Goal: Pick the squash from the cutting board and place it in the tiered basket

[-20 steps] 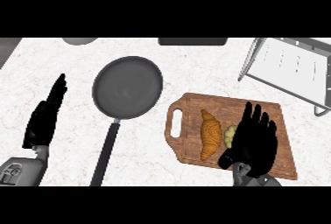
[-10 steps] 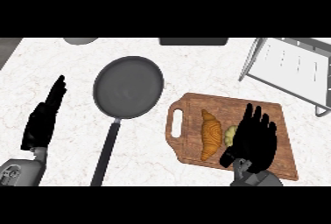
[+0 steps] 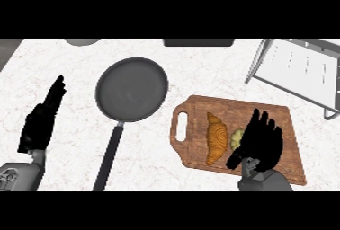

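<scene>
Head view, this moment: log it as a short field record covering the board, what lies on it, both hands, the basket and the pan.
cutting board: wooden, handle slot at its left end, right of centre
croissant: lying on the board, left part
squash: small, yellowish, on the board beside the croissant, partly hidden by the right hand
right hand: open, fingers straight, over the squash
left hand: open, resting at the left edge
tiered basket: upper right, squash not in it
frying pan: left of the board, handle toward the robot

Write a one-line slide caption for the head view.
Right robot hand hovers open over squash beside croissant on cutting board.
</scene>
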Controlling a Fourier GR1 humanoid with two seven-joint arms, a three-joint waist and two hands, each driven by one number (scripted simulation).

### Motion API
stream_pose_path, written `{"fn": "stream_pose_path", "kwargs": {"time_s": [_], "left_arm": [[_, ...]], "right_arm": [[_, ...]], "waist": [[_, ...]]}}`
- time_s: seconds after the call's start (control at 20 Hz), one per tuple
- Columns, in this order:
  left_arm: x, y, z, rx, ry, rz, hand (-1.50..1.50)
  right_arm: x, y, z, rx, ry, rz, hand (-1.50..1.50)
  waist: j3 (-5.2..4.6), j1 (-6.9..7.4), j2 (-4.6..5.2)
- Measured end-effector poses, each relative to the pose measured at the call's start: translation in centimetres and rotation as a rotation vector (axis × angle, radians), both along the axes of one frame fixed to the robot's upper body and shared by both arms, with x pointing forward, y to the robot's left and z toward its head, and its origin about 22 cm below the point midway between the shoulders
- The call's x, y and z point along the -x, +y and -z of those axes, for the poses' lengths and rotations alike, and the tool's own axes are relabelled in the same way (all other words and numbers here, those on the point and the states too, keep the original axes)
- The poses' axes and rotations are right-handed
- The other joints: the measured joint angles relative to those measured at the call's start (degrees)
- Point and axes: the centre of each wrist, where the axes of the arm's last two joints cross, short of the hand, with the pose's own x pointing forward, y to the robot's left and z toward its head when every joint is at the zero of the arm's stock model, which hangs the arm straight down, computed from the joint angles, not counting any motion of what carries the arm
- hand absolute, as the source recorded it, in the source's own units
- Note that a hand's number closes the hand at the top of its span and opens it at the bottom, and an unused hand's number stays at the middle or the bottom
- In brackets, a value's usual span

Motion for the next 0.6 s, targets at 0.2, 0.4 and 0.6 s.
{"fn": "stream_pose_path", "kwargs": {"time_s": [0.2, 0.4, 0.6], "left_arm": [[0.2, 0.0, 0.1, 0.008, -0.005, -0.001, 0.00], [-0.1, -0.3, -0.2, 0.010, 0.001, 0.001, 0.00], [0.0, -0.6, 0.0, 0.010, 0.005, 0.006, 0.00]], "right_arm": [[-0.3, -0.2, 1.1, -0.047, 0.062, -0.014, 1.50], [-0.2, 0.4, 1.6, 0.001, 0.107, -0.089, 1.50], [-0.6, 1.0, 1.7, 0.022, 0.107, -0.106, 1.50]], "waist": [[-0.12, 0.09, -0.12], [-0.29, -0.07, -0.31], [-0.38, -0.13, -0.38]]}}
